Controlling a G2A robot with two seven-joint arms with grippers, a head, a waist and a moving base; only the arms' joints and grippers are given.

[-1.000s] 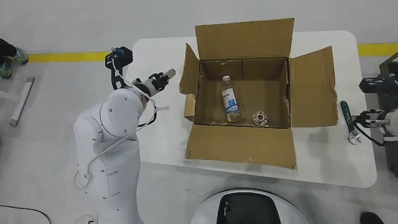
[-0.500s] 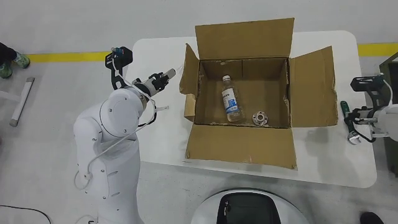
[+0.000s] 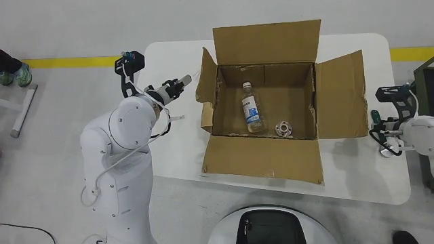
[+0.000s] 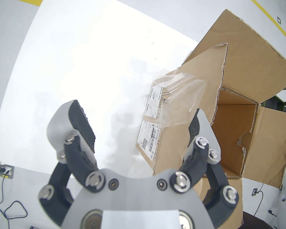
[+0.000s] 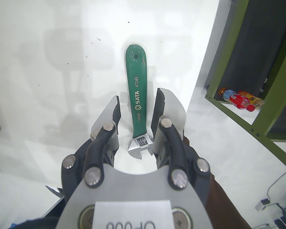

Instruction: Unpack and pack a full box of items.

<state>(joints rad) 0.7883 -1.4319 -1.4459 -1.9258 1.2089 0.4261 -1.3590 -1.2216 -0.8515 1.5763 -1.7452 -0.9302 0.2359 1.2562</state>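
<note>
Wrench, near table right edge: my right gripper open astride its handle, long axis running straight ahead.

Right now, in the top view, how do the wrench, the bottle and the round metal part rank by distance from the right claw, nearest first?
1. Wrench: on the table beside the box, directly under the right claw.
2. Round metal part: on the box floor, on the side toward that claw.
3. Bottle: lying mid-box, farther across.
</note>
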